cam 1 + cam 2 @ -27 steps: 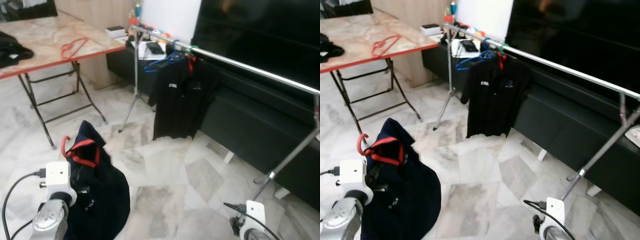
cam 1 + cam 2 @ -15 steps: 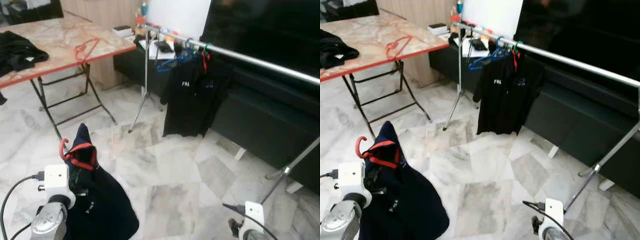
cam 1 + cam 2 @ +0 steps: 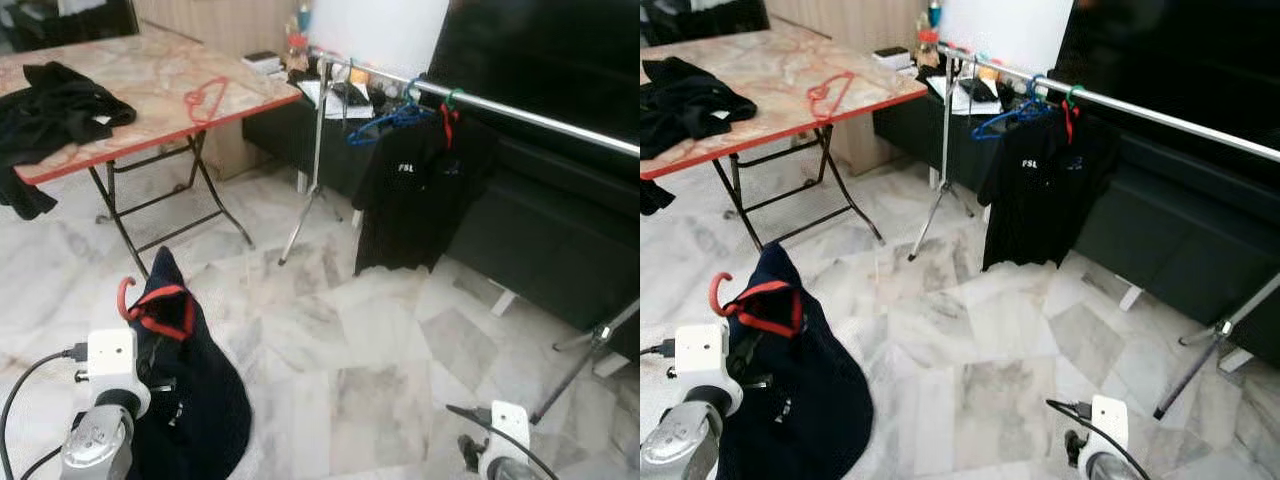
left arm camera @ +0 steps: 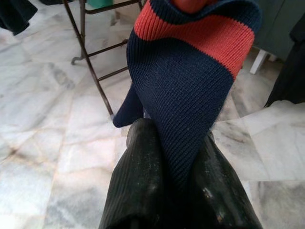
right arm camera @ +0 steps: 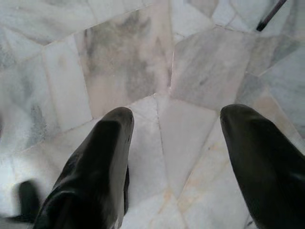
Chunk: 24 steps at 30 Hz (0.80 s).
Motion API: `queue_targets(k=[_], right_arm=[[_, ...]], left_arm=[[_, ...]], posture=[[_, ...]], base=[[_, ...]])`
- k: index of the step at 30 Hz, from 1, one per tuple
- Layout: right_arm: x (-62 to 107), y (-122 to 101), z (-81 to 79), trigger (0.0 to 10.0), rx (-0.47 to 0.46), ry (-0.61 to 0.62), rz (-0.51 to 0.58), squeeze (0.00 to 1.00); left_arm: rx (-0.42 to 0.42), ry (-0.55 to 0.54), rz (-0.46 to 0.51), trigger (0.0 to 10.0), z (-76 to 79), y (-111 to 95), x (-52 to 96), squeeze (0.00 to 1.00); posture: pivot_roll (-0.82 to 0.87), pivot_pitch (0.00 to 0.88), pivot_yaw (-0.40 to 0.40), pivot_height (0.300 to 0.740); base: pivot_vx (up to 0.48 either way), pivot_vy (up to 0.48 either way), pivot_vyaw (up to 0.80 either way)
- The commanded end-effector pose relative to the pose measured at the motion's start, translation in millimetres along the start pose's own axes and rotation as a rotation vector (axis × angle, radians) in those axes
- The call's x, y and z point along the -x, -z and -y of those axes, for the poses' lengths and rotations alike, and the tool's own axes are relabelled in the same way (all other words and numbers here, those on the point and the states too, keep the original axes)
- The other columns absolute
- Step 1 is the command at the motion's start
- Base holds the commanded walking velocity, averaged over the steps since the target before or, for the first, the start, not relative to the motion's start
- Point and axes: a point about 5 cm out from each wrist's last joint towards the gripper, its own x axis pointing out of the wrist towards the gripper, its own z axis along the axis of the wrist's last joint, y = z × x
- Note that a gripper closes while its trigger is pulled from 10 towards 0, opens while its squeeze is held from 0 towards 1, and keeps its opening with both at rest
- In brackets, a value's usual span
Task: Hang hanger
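A red hanger (image 3: 127,297) carries a navy shirt with a red-striped collar (image 3: 180,380), which hangs at the lower left above the floor. My left gripper (image 4: 174,138) is shut on the shirt's collar, and the knit cloth runs down between its fingers (image 4: 138,191). A silver clothes rail (image 3: 520,112) crosses the upper right, holding a black shirt (image 3: 410,200) on a red hanger and an empty blue hanger (image 3: 385,122). My right gripper (image 5: 176,138) hangs low at the lower right, open over bare marble floor.
A folding table (image 3: 150,105) with a red edge stands at the upper left, with a red hanger (image 3: 205,98) and black clothes (image 3: 55,100) on it. A dark low cabinet (image 3: 540,230) runs behind the rail. The rail's tripod legs (image 3: 310,215) stand on the floor.
The whole view has swung, so the table and rail sit further right in the picture. The left gripper still holds the shirt and hanger; the right arm hangs as before.
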Motion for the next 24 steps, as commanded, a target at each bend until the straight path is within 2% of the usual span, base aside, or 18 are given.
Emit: queue_targets(k=[1,24], right_arm=[[-1.0,-6.8,-5.6,10.0,-0.013,-0.013,0.018,0.00],[-1.1,-7.5,-5.7,10.0,-0.014,-0.009,0.021,0.00]], left_arm=[[-0.005,-0.019,0.031,10.0,-5.5,-7.9,0.1,0.00],[-0.005,-0.024,0.026,10.0,-6.2,-7.4,0.6,0.00]], posture=[[0.08,0.000,-0.097,0.716],[0.08,0.000,-0.100,0.716]], base=[[0.000,0.476,0.00],[0.000,0.476,0.00]])
